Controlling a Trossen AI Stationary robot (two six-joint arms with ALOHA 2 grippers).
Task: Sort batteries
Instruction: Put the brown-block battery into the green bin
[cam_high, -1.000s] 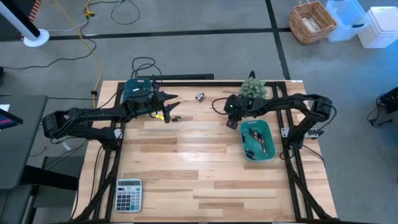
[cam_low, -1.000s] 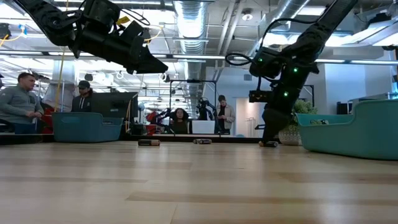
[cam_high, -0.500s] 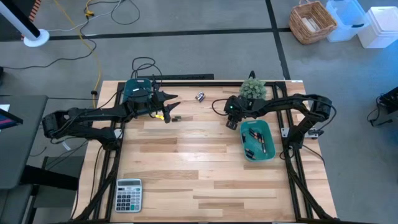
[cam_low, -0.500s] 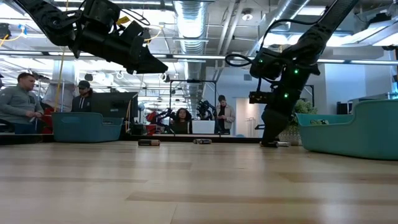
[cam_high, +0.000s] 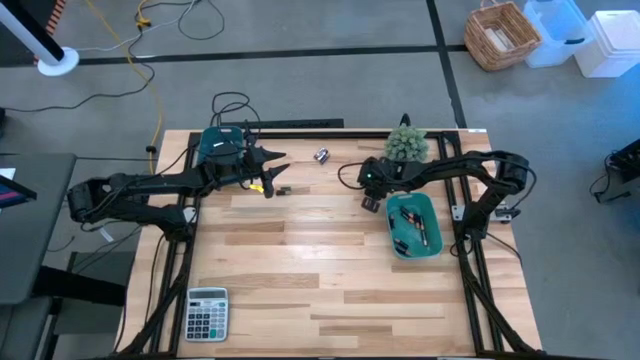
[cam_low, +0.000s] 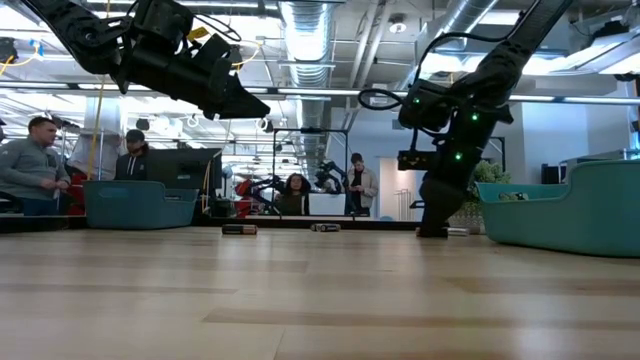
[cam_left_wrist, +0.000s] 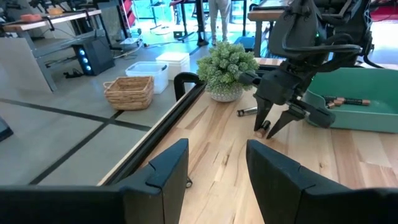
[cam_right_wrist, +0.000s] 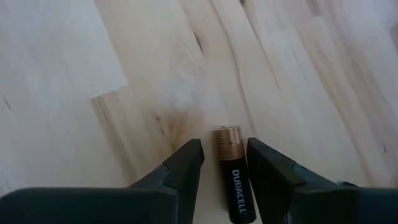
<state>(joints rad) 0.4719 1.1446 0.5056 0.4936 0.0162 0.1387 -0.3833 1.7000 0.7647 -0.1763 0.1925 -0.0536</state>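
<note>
A black and copper battery (cam_right_wrist: 235, 180) lies on the wooden table, and my right gripper (cam_right_wrist: 225, 163) has come down on it with one finger at each long side. In the high view this gripper (cam_high: 370, 203) hides the battery, just left of the teal bin (cam_high: 432, 245). My left gripper (cam_left_wrist: 214, 162) hangs open and level above the table's far left (cam_high: 270, 172), holding nothing. A dark battery (cam_high: 283, 189) lies below it. A silver battery (cam_high: 322, 155) lies near the far edge. My right gripper has the battery's two long sides (cam_right_wrist: 244, 163) between its two fingers, near the copper end. The fingers slant steeply down from above and run along the battery. The battery lies flat on the table.
The teal bin at the right holds several batteries (cam_high: 420, 228). A second teal bin (cam_high: 220, 146) stands at the far left and a potted plant (cam_high: 406, 142) at the far right. A grey calculator (cam_high: 207, 312) lies at the near left corner. People sit beyond the table.
My right gripper has sunk a little onto the table, over the battery. The battery has stayed where it lay.
</note>
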